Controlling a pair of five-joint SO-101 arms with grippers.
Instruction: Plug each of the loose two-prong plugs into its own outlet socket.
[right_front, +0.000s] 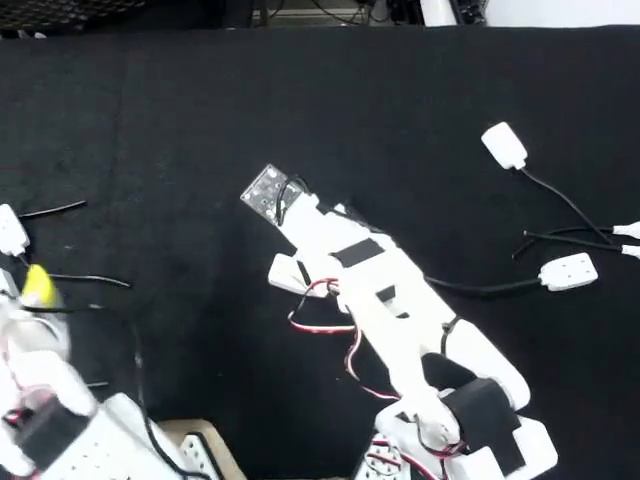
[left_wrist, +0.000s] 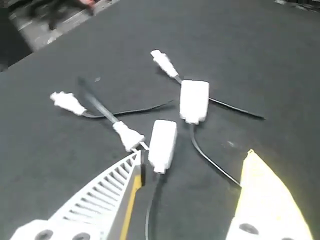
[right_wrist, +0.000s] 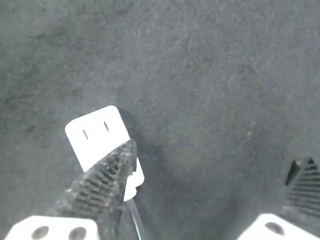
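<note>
The right gripper (right_wrist: 218, 154) hangs low over the black table (right_front: 180, 100) with its jaws spread wide and nothing held. One dark ribbed finger (right_wrist: 102, 180) sits just in front of a white socket (right_wrist: 95, 134), which lies flat with its two slots facing up. The left gripper (left_wrist: 194, 154) is likewise open and empty, its white ribbed finger (left_wrist: 107, 190) and yellow finger (left_wrist: 265, 200) on either side of a black cord. Ahead of it lie a near socket (left_wrist: 162, 145) and a far socket (left_wrist: 194, 100). A first plug (left_wrist: 128, 135) lies with its prongs right up against the side of the near socket. A second plug (left_wrist: 165, 62) lies just beyond the far socket, and a third plug (left_wrist: 67, 102) lies apart from both. On the right side of the table a back socket (right_front: 505, 145) and a front socket (right_front: 568, 270) lie well apart, with an edge plug (right_front: 628, 231) near the front one.
</note>
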